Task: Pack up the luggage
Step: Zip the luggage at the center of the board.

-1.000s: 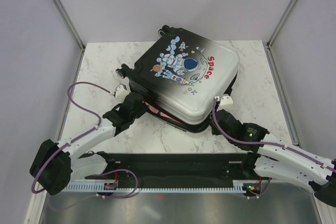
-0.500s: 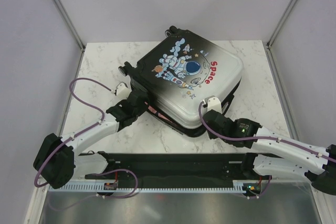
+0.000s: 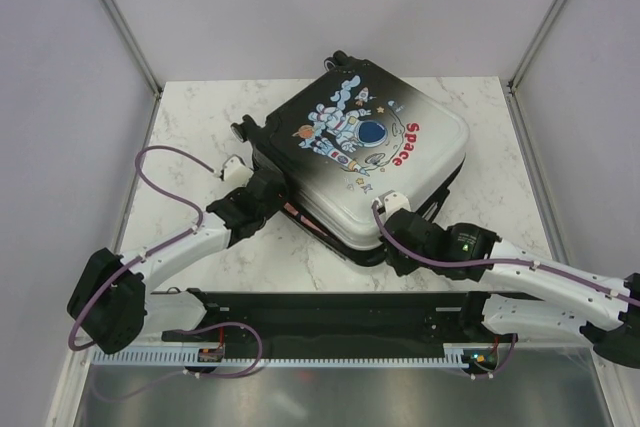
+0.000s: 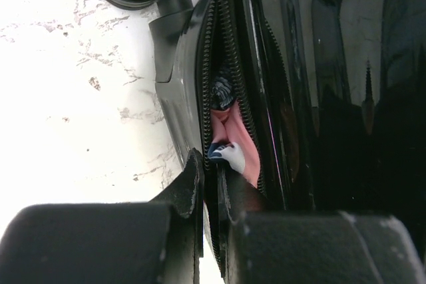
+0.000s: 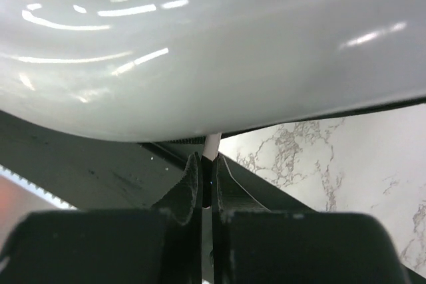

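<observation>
"Where's the luggage sitting now?"

"Flat on the marble table, astronaut side up. It has slid farther right than a second ago."

"And the arms?"

"The right gripper, pinched shut on a white pull tab, has travelled left along the near edge. The left gripper is clamped on the black zipper edge at the left seam, with pink cloth showing in the gap."

The top camera looks down from high at the near side over the whole counter. Both wrist cameras sit very close against the edge of the luggage, which all views share.
</observation>
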{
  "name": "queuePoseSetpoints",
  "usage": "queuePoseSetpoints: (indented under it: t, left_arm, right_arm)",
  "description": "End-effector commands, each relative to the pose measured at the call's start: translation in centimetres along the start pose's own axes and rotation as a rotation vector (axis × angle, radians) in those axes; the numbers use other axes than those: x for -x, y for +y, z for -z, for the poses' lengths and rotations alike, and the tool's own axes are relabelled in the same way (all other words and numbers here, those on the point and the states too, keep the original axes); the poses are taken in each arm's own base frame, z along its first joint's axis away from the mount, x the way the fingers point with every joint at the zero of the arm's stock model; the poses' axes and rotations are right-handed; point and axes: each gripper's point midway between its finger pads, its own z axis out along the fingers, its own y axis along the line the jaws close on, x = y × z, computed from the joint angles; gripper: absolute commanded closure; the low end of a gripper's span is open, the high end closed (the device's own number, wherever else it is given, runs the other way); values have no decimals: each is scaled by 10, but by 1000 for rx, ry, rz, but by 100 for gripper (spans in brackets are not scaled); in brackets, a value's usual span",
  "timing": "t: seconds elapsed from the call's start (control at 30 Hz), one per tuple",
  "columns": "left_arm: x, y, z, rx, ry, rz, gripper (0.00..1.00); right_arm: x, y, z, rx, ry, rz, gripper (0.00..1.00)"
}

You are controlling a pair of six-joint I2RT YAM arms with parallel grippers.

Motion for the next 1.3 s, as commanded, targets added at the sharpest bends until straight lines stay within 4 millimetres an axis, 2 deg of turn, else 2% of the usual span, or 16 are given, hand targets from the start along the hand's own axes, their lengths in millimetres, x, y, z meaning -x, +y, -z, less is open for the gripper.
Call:
queuePoseSetpoints:
  t: [0.0,0.3,0.47,0.63,0.83,0.9,0.97,1.0,1.07,1.1,1.13,1.2,1.23,1.27]
  left_arm:
    - [-45,-38,12,-143,158,-24,98]
    - [-45,-42,9,-132,144,-19,98]
    - [-44,-44,7,-123,130,-19,98]
    - [-43,-36,0,-73,105,-15,98]
    - [-44,-42,-7,-46,104,18,98]
    - [-45,-43,-9,-41,101,11,98]
    - [-46,-41,-10,-36,103,-2,98]
    - [-46,-38,-10,-32,104,-3,98]
    - [-48,-30,-8,-25,106,8,98]
    - [-47,-27,-7,-25,105,16,98]
    - [-48,-19,-6,-18,103,17,98]
    - [-36,-20,3,-49,74,27,98]
    - [-33,-17,6,-53,65,20,98]
    - [-24,-19,11,-78,48,12,98]
  right_arm:
    - [39,74,30,343,-92,24,100]
    - [47,112,46,480,-86,133,100]
    - [65,131,55,540,-134,156,100]
    - [75,150,66,614,-131,200,100]
    - [66,173,76,743,-87,273,100]
    - [62,167,78,722,-77,273,100]
    - [68,158,86,686,-111,267,100]
    - [73,141,79,579,-133,241,100]
    - [88,127,92,513,-199,179,100]
    - [94,108,89,409,-229,135,100]
    - [98,99,96,381,-259,104,100]
    - [93,78,96,285,-242,28,100]
    - [94,61,91,194,-257,3,100]
    - [82,50,83,141,-221,-18,100]
